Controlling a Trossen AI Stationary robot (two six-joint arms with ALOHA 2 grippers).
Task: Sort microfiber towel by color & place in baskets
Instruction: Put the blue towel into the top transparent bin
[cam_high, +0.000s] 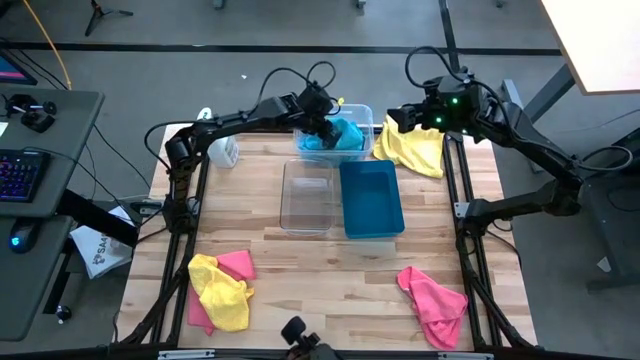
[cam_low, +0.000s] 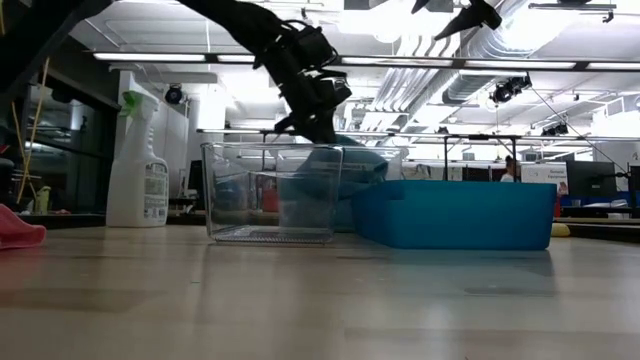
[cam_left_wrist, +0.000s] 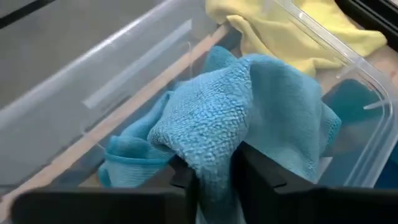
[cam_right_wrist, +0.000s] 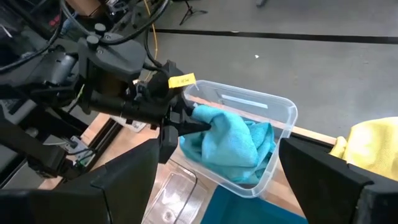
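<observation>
My left gripper (cam_high: 325, 125) reaches into the far clear bin (cam_high: 362, 110) and is shut on a blue microfiber towel (cam_high: 342, 138). More blue cloth lies bunched on that bin's floor (cam_left_wrist: 127, 155). My right gripper (cam_high: 405, 118) is open and hovers high over the table's far right corner, beside a yellow towel (cam_high: 417, 150) that lies crumpled on the wood. It touches nothing. A second clear bin (cam_high: 308, 195) and a teal-blue bin (cam_high: 371, 198) stand side by side at mid-table. The clear one holds nothing I can see. My left gripper (cam_left_wrist: 214, 177) pinches a raised bunch of the blue towel (cam_left_wrist: 217, 134) between its two fingers, coming from above and slanting down into the bin. One layer or several, I cannot tell. The rest of the towel (cam_right_wrist: 239, 149) sags slack into the far clear bin.
A yellow towel (cam_high: 222, 295) lies over a pink one (cam_high: 237, 265) near the table's near left corner. Another pink towel (cam_high: 435, 305) lies near right. A white spray bottle (cam_high: 222, 150) stands at the far left. Bare wood shows between the near towels.
</observation>
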